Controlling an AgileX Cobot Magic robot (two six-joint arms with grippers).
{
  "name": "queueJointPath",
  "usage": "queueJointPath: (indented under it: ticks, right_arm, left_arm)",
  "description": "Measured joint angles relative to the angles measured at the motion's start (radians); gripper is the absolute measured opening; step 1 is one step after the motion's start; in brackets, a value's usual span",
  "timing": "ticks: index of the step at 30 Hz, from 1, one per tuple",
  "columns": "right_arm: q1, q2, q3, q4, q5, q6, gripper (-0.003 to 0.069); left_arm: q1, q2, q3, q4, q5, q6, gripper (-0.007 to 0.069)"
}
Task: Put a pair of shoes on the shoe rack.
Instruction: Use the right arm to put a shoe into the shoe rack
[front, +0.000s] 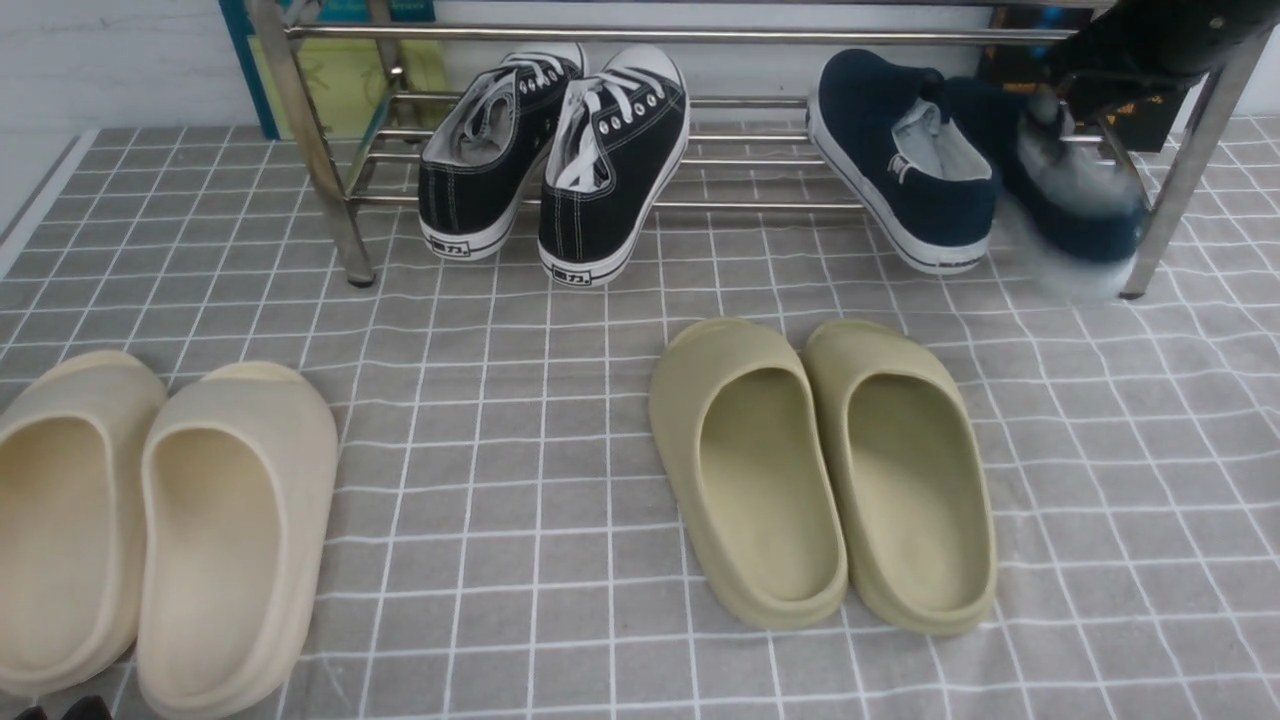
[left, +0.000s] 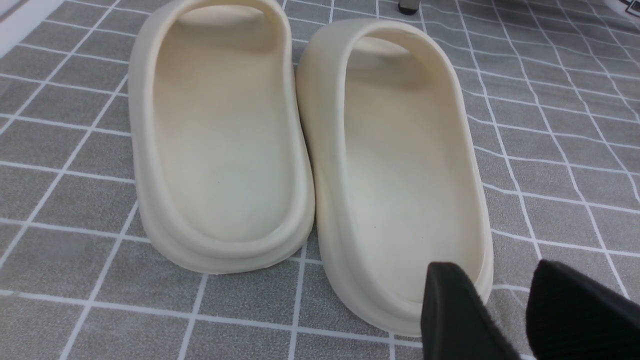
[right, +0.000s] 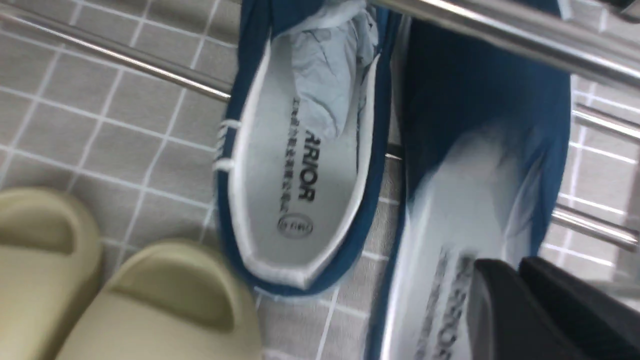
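The right navy shoe (right: 430, 210), blurred, lies right under the right fingers (right: 500, 295) on the shoe rack (front: 600, 205); whether they grip it I cannot tell. Just beside it, farther from those fingers, the other navy shoe (front: 900, 160) rests on the rack's lower bars. The left fingers (left: 455, 300) are parted, near the cream slippers (left: 410, 190).

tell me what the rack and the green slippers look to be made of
The rack looks like polished metal, perhaps steel: its thin tubes carry bright, mirror-like streaks. The slippers look like matt moulded foam, though soft rubber is possible: thick, rounded, seamless walls with no stitching.
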Motion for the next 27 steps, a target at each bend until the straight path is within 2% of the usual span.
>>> queueJointPath:
  ticks: [4, 9, 16, 21, 24, 27]
  right_arm:
    - [0.000, 0.067, 0.000, 0.008, -0.044, 0.001, 0.0195]
    - [0.001, 0.080, 0.000, 0.024, -0.053, 0.001, 0.0254]
    - [0.001, 0.047, 0.000, 0.021, 0.061, 0.001, 0.0260]
    - [0.001, -0.027, 0.000, 0.011, 0.194, 0.001, 0.0231]
    - [0.001, -0.081, 0.024, 0.011, 0.211, 0.001, 0.0221]
    - [0.001, -0.204, 0.187, 0.011, 0.211, 0.001, 0.0218]
  left_arm:
    - [0.000, 0.000, 0.000, 0.000, 0.000, 0.000, 0.0239]
    - [0.000, 0.000, 0.000, 0.000, 0.000, 0.000, 0.0239]
    - [0.000, 0.000, 0.000, 0.000, 0.000, 0.000, 0.0239]
    - [0.000, 0.000, 0.000, 0.000, 0.000, 0.000, 0.0239]
    - [0.000, 0.000, 0.000, 0.000, 0.000, 0.000, 0.0239]
    - [0.000, 0.000, 0.000, 0.000, 0.000, 0.000, 0.0239]
